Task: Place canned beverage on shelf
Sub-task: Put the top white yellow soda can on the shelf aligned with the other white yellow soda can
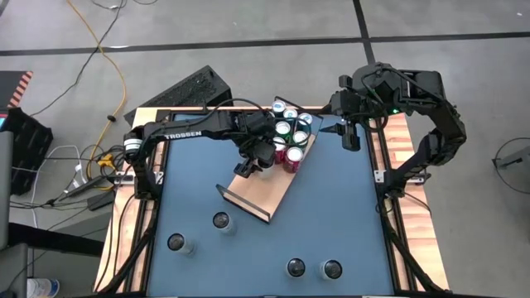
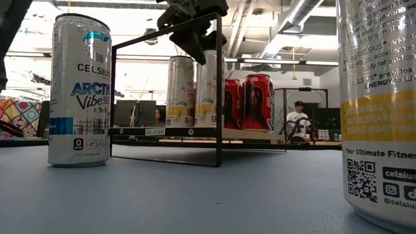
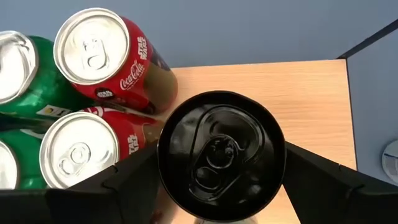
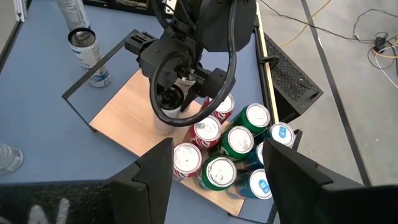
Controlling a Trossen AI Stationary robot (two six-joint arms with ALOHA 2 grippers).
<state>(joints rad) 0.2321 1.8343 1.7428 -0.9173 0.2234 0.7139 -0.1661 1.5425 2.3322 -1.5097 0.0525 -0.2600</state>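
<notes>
From above, my left jaws (image 1: 258, 153) are hovering over the shelf (image 1: 248, 192) beside the red cans (image 1: 291, 157); through my left wrist, they're standing apart around the upright black-topped can (image 3: 221, 155) directly below, resting on the board.

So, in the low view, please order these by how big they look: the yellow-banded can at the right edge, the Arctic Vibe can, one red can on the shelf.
1. Yellow-banded can, cut off by the frame.
2. Arctic Vibe can.
3. Red can on the shelf.
Nearness to the camera makes these differences; true sizes stay unsure.
</notes>
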